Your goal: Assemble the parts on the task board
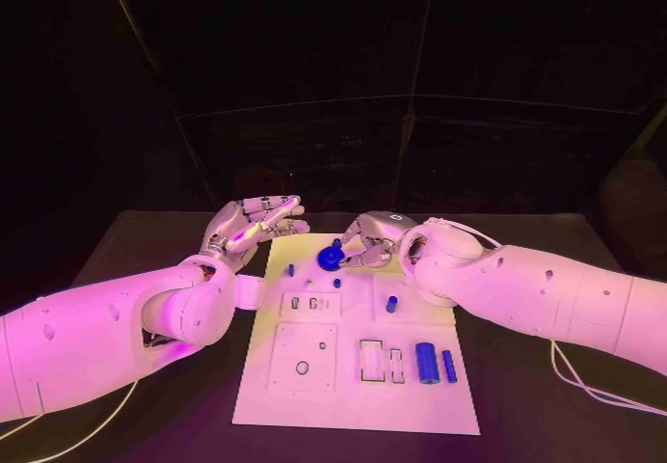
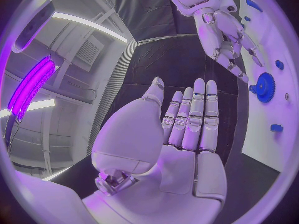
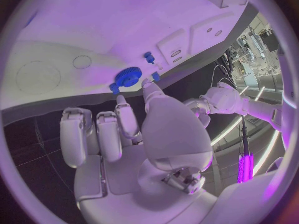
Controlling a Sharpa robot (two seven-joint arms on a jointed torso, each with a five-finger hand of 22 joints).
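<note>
The white task board (image 1: 355, 395) lies in the middle of the black table. A blue gear (image 1: 331, 258) is at its far end, and my right hand (image 1: 373, 239) is just above its rim with thumb and a fingertip, not holding it, its other fingers curled. In the right wrist view the gear (image 3: 127, 77) sits against the board (image 3: 93, 30) just past the fingertips (image 3: 148, 85). My left hand (image 1: 252, 227) is raised beside the board's far left corner, fingers straight and apart, holding nothing. The left wrist view shows its empty palm (image 2: 181, 149) facing the gear (image 2: 264, 87).
Small blue pegs (image 1: 291, 270) (image 1: 336, 283) (image 1: 392, 304) stand on the board's far half. Two blue cylinders (image 1: 427, 363) (image 1: 449, 366) lie near the right edge beside rectangular slots (image 1: 373, 360). A square plate with a hole (image 1: 304, 359) sits on the left. A cable (image 1: 584, 386) trails at right.
</note>
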